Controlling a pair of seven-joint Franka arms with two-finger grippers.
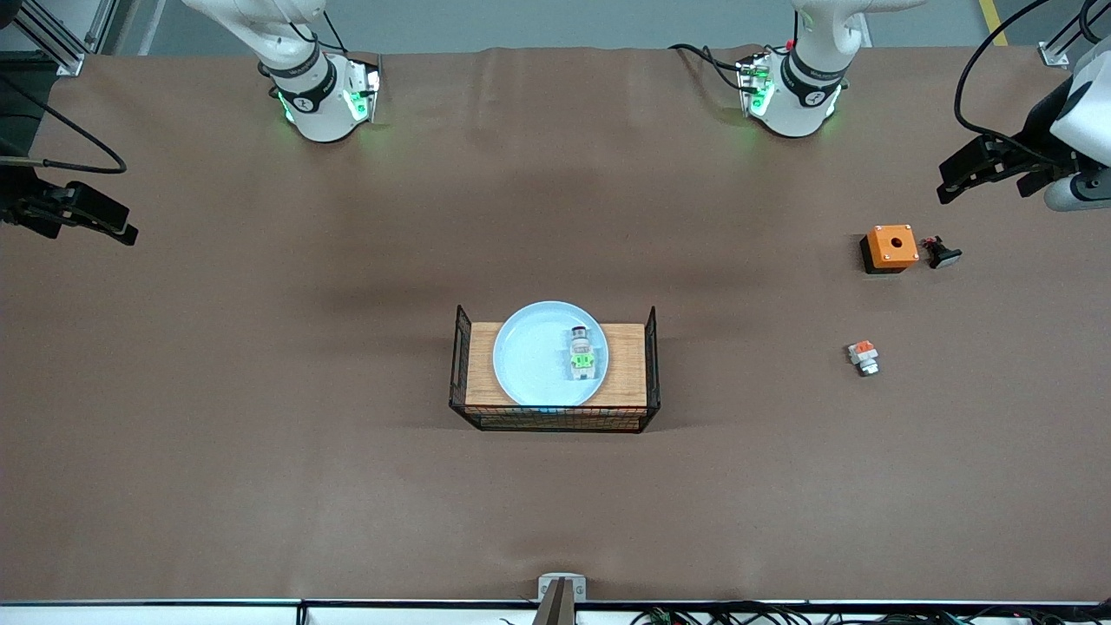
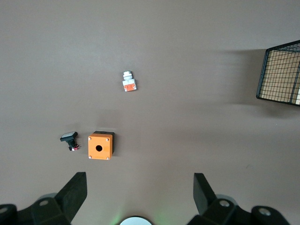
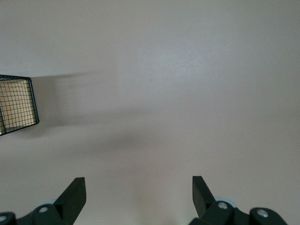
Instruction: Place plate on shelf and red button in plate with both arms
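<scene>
Front view, task things: the plate (image 1: 542,356) is lying on the wooden board (image 1: 625,369) inside the wire basket (image 1: 555,420), and the green button (image 1: 583,354) is lying on the plate, toward the left arm's end of it.
Front view, arms: the left gripper (image 1: 955,184) is hanging over the table's edge at the left arm's end, above the orange box (image 1: 891,247); the right gripper (image 1: 121,227) is hanging over the edge at the right arm's end. Both are looking parked.
Front view, bystanders: a dark-capped part (image 1: 942,253) is sitting just beside the orange box; the orange-tab module (image 1: 864,356) is lying nearer the camera than both.
Left wrist view: the left gripper (image 2: 140,194) is holding its jaws wide with nothing between, over bare table (image 2: 187,70); the orange box (image 2: 101,146) and the orange-tab module (image 2: 129,81) are lying below it.
Right wrist view: the right gripper (image 3: 139,194) is also showing wide, empty jaws; only a basket corner (image 3: 18,105) is showing.
Risk: a left arm dropping here is likely hitting the orange box; a sweep at basket height is risking catching the wire walls and tipping the plate.
Room: open table is lying all around the basket.
</scene>
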